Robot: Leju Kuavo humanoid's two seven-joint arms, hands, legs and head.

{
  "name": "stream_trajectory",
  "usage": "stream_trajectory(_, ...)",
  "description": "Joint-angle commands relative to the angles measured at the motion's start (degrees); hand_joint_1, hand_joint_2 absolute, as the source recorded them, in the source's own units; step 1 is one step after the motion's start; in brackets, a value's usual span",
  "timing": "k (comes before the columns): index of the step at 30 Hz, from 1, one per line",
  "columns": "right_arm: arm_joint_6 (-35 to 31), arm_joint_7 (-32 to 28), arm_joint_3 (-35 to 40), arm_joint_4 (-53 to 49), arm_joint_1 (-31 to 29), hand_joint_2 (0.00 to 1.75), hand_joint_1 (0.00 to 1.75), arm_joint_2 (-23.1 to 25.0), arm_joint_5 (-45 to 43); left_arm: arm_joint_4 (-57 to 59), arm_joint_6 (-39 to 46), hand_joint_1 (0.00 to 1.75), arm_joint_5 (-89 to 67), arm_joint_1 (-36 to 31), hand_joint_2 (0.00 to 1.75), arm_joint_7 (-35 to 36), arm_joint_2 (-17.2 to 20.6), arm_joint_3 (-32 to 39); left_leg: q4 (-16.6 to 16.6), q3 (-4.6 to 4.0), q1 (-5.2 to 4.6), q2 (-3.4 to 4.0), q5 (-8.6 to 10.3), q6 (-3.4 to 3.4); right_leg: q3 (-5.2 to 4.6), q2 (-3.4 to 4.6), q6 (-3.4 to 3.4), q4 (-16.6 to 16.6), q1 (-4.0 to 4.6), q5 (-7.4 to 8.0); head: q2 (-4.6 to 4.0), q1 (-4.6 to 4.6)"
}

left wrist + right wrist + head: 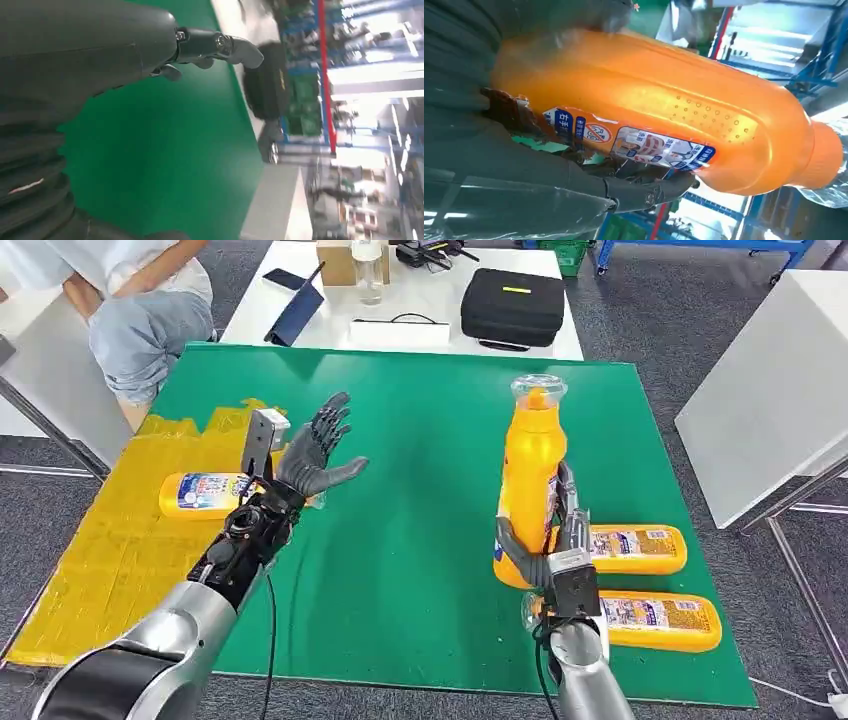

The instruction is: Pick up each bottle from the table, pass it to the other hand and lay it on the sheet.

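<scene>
My right hand (545, 540) grips an orange bottle (531, 472) upright above the green table (420, 490), its clear cap up; in the right wrist view the bottle (674, 110) lies across my fingers (644, 192). Two more orange bottles lie on the table at the right, one (637, 549) behind the other (660, 622). My left hand (312, 453) is raised over the table's left part, fingers spread, holding nothing; its fingertips (235, 47) hang over the green surface. Another bottle (203, 494) lies on the yellow sheet (120, 540) beside my left wrist.
A person (140, 310) sits at the far left. Behind the green table stands a white table (300, 320) with a black case (514, 306), a dark tablet (296, 312), a box and a clear bottle. Another white table (770, 380) stands at the right.
</scene>
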Motion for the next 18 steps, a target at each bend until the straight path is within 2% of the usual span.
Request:
stream_trajectory(1, 1.74, -0.13, 0.19, 6.99, -5.64, 1.75, 1.75, 1.61, -0.15, -9.02, -3.08, 0.00, 5.00, 1.62, 1.75, 2.83, 1.14, -9.53, 0.07, 0.36, 0.03, 0.13, -0.24, -0.12, 0.32, 0.06, -0.13, 0.04, 0.06, -0.17, 0.00, 0.00)
stream_trajectory(5, 1.90, 0.44, 0.89, 7.27, -5.95, 1.75, 1.75, 2.10, 0.98, -13.70, -5.73, 0.00, 10.59, 2.31, 1.75, 5.89, 2.28, -10.11, 0.07, 0.24, 0.05, 0.12, -0.18, -0.11, 0.22, 0.06, -0.13, 0.04, 0.06, -0.12, 0.00, -0.02)
stream_trajectory(6, 1.93, 0.57, 1.01, 7.26, -5.87, 1.75, 1.75, 2.10, 1.27, -15.36, -6.00, 0.00, 11.38, 2.74, 1.75, 6.54, 2.61, -10.53, 0.26, 0.63, 0.09, 0.18, -0.50, -0.22, 0.57, 0.07, -0.25, 0.23, 0.12, -0.40, 0.00, 0.00)
stream_trajectory(10, 1.59, 0.69, 1.26, 7.78, -5.84, 1.75, 1.75, 2.05, 1.95, -17.59, -5.77, 0.00, 11.76, 3.74, 1.75, 7.15, 2.82, -11.50, 0.04, 0.22, 0.04, 0.14, -0.17, -0.11, 0.20, 0.09, -0.12, 0.02, 0.05, -0.10, 0.00, 0.00)
stream_trajectory(11, 1.55, 0.65, 1.27, 8.09, -6.00, 1.75, 1.75, 2.05, 2.14, -18.23, -5.60, 0.00, 11.80, 4.17, 1.75, 7.30, 3.07, -12.07, 0.11, 0.44, 0.06, 0.16, -0.32, -0.17, 0.40, 0.08, -0.19, 0.09, 0.08, -0.24, 0.00, 0.00)
stream_trajectory(12, 1.50, 0.59, 1.28, 8.30, -6.11, 1.75, 1.75, 2.10, 2.37, -18.64, -5.54, 0.00, 12.03, 4.39, 1.75, 7.47, 3.27, -12.66, 0.00, 0.25, 0.03, 0.07, -0.15, -0.11, 0.23, 0.02, -0.13, 0.00, 0.04, -0.12, 0.00, 0.00)
stream_trajectory(18, -0.06, 0.19, 2.43, 10.54, -7.29, 1.75, 1.75, 2.20, 4.17, -20.28, -4.56, 0.00, 11.95, 6.16, 1.75, 7.78, 2.98, -15.68, 0.05, 0.33, 0.03, 0.10, -0.23, -0.12, 0.31, 0.05, -0.14, 0.04, 0.05, -0.17, 0.00, 0.00)
